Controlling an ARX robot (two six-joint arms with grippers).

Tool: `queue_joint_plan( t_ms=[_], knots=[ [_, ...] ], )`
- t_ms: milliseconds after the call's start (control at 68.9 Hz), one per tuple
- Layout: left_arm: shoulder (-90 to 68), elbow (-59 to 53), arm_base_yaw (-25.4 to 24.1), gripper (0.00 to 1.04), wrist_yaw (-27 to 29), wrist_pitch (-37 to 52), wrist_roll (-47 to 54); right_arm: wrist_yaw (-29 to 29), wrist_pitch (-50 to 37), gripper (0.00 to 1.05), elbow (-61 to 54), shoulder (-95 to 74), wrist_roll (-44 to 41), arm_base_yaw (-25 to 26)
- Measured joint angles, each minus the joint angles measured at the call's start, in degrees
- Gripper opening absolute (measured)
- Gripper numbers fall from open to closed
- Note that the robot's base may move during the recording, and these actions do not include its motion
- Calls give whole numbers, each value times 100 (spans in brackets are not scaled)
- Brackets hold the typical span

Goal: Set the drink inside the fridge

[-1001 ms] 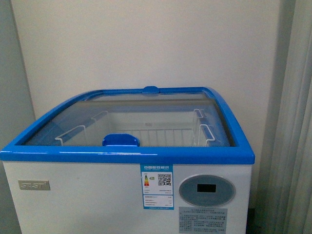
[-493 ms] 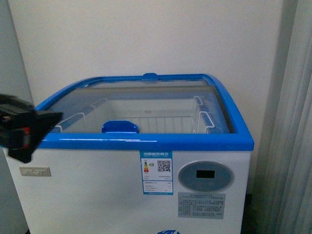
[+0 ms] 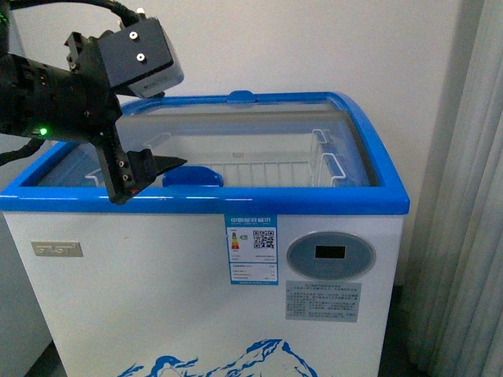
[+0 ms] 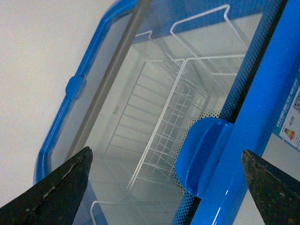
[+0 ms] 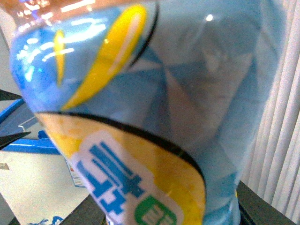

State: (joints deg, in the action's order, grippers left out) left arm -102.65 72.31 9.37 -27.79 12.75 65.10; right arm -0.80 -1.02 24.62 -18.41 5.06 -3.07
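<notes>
The fridge (image 3: 157,298) is a white chest cooler with a blue rim (image 3: 314,200), and its curved glass lid (image 3: 259,129) is closed. My left gripper (image 3: 153,173) hovers open over the lid's front left, just left of the blue lid handle (image 3: 195,176). In the left wrist view the open left gripper (image 4: 165,151) frames that handle (image 4: 201,154) without touching it. A wire basket (image 4: 164,122) shows through the glass. The drink (image 5: 154,93), with its blue and yellow label, fills the right wrist view, and my right gripper (image 5: 173,211) is shut on it. The front view shows neither the drink nor the right arm.
A pale pleated curtain (image 3: 471,196) hangs close to the fridge's right side. A plain wall (image 3: 314,47) stands right behind it. An oval grey display panel (image 3: 330,254) and stickers sit on the fridge front. The fridge's corner (image 5: 28,173) shows behind the drink.
The left arm has come in from the left and risen over the lid's front left corner. The fridge now shows higher in the picture, with its lower front graphic in view.
</notes>
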Motion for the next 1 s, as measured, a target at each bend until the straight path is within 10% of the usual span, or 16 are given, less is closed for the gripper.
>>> queue_joint_plan(
  t_ms=[696, 1001],
  knots=[
    [-2096, 2758, 90, 97, 142, -1217, 721, 0, 0, 40, 0, 0, 2, 0],
    [-4168, 6592, 227, 97, 702, -2555, 741, 0, 0, 40, 0, 0, 2, 0]
  ],
)
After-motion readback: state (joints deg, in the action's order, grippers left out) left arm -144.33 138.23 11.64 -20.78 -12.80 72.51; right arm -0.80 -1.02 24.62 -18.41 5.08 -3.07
